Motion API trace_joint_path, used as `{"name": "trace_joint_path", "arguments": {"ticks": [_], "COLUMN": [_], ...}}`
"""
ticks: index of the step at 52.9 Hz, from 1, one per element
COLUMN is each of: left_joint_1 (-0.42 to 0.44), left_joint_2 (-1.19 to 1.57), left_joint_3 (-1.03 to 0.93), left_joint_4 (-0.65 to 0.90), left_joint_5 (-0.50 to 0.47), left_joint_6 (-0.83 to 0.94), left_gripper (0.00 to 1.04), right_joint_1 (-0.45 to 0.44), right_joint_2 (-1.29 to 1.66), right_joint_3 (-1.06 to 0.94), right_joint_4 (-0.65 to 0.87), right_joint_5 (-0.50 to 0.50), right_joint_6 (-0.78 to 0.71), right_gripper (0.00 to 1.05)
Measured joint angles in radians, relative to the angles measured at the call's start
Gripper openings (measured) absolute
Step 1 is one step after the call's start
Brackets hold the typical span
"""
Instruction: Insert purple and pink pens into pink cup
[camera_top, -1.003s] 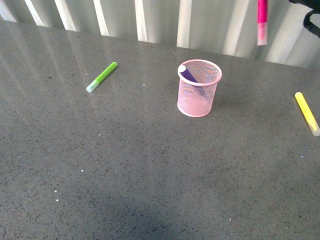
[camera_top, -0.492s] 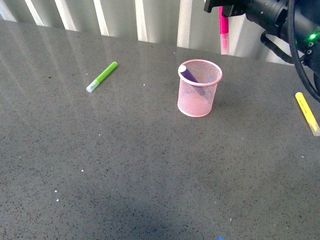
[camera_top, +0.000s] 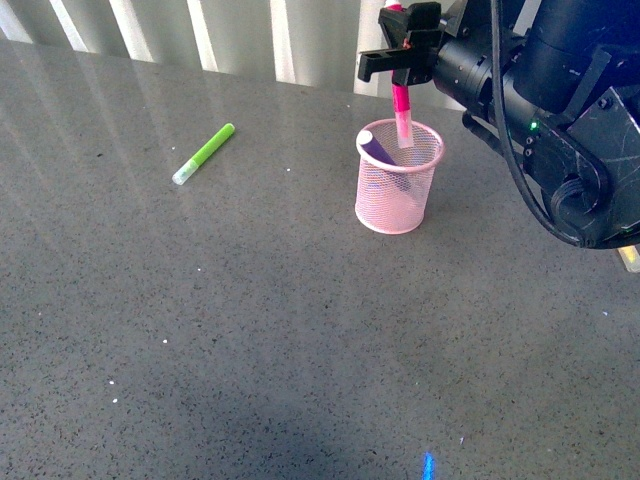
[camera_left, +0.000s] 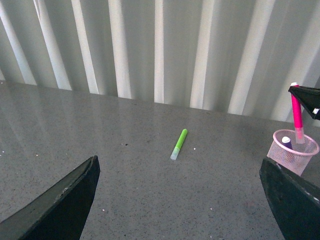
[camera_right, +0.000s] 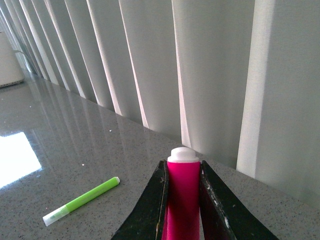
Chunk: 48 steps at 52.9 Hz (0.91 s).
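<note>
The pink cup (camera_top: 397, 178) stands upright on the grey table, right of centre; it also shows at the edge of the left wrist view as the pink cup (camera_left: 293, 156). The purple pen (camera_top: 374, 150) leans inside it, white end up. My right gripper (camera_top: 398, 60) is shut on the pink pen (camera_top: 402, 110) and holds it upright, clear cap down, with the lower end inside the cup's rim. In the right wrist view the pink pen (camera_right: 182, 200) sits clamped between the dark fingers (camera_right: 150, 210). My left gripper (camera_left: 185, 200) is open over bare table, far from the cup.
A lime green marker (camera_top: 204, 153) lies on the table to the left of the cup. A yellow marker's tip (camera_top: 630, 257) peeks out behind the right arm. White vertical blinds (camera_top: 240, 35) run along the table's far edge.
The right arm has come in from the upper right and moved left and down, bringing the pink pen from high beside the blinds to the cup's mouth. The cup and purple pen stayed put.
</note>
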Motion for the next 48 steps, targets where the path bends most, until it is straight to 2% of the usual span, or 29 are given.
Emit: {"name": "trace_joint_path", "arguments": {"ticks": [14, 26, 40, 48], "left_joint_1": [0.000, 0.000, 0.000, 0.000], "left_joint_2": [0.000, 0.000, 0.000, 0.000], "left_joint_3": [0.000, 0.000, 0.000, 0.000], "left_joint_4": [0.000, 0.000, 0.000, 0.000], "left_joint_5": [0.000, 0.000, 0.000, 0.000], "left_joint_6": [0.000, 0.000, 0.000, 0.000], "left_gripper": [0.98, 0.98, 0.98, 0.98], "right_joint_1": [-0.003, -0.013, -0.033, -0.050], "right_joint_2": [0.026, 0.026, -0.014, -0.106], "right_joint_3": [0.014, 0.016, -0.007, -0.059], "right_joint_4": [0.002, -0.005, -0.006, -0.027], "right_joint_5": [-0.003, -0.003, 0.020, 0.076], "right_joint_6": [0.009, 0.013, 0.016, 0.003], "right_gripper": [0.12, 0.47, 0.99, 0.98]}}
